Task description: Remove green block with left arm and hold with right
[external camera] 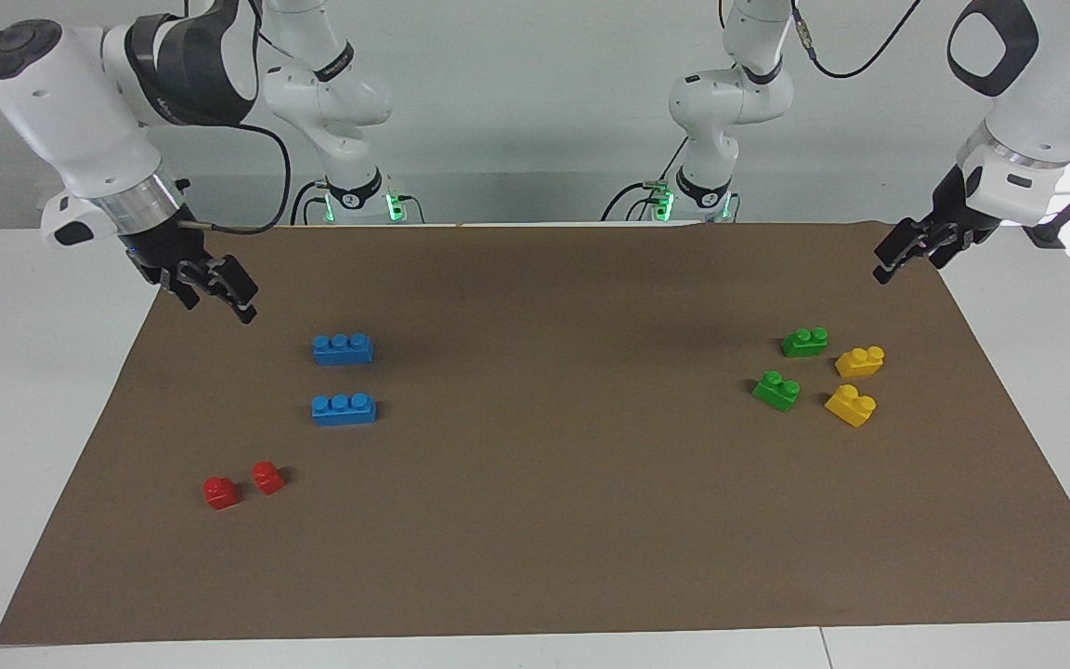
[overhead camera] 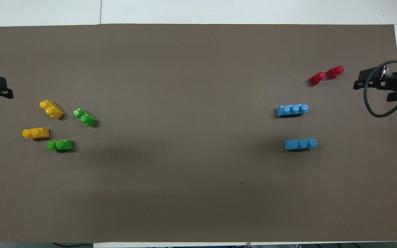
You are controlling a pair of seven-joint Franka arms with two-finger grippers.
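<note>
Overhead, both tools raised, empty: left tool (external camera: pixel 906 251) released, right tool (external camera: pixel 215 290) released (no legible writing anywhere)

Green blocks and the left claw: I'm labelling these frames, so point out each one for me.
Green block nearer the robots (external camera: pixel 804 342), facing view, on its body.
Green block farther from the robots (external camera: pixel 776 391), facing view, on its body.
Left claw (external camera: pixel 902 253), facing view, between its fingertips.
</note>
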